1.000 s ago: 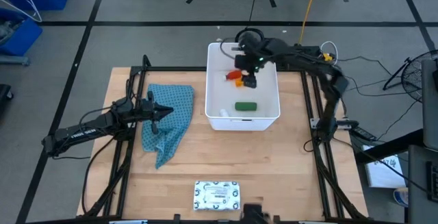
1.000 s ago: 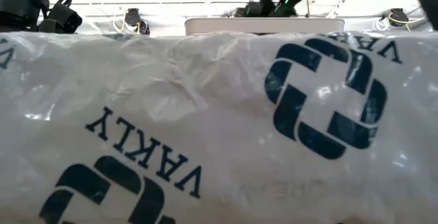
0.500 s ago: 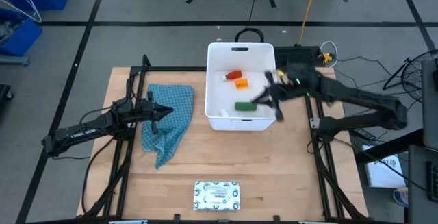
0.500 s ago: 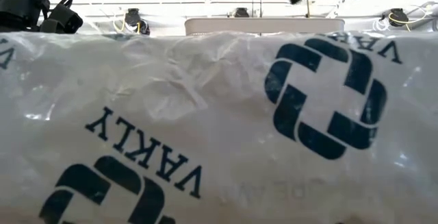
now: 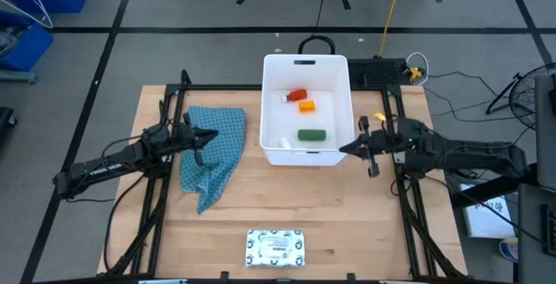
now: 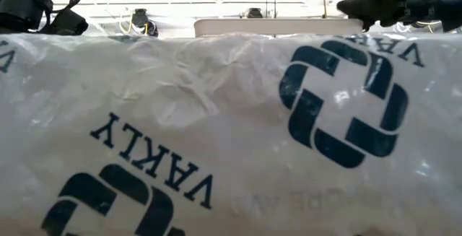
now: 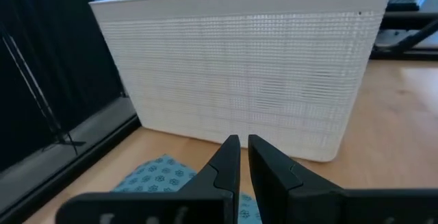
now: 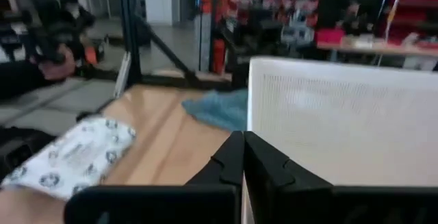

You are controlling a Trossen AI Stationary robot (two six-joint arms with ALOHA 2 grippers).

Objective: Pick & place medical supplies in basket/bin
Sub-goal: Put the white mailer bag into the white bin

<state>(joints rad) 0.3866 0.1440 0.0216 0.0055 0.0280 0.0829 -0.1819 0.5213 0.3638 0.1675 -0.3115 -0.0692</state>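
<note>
The white bin (image 5: 340,102) stands at the table's far middle. Inside lie a red tube (image 5: 296,95), an orange bottle (image 5: 306,105) and a green oblong piece (image 5: 312,134). A flat white dotted packet (image 5: 275,247) lies at the near edge and fills the low view (image 6: 216,135). My right gripper (image 5: 345,150) is shut and empty, level, just outside the bin's near right corner (image 8: 243,136). My left gripper (image 5: 211,137) is shut and empty over the blue cloth (image 5: 213,158), pointing level at the bin's left wall (image 7: 239,142).
The blue patterned cloth lies spread on the table's left half, partly under my left gripper. A black frame (image 5: 395,158) runs along both sides of the table. Bare wood lies between the bin and the packet (image 5: 287,197).
My right gripper has drawn back from above the inside of the bin toward the table's right and near edges, tipping from pointing down to level, and its fingers have come together. It now sits outside the bin's near right corner. The items in the bin lie still.
</note>
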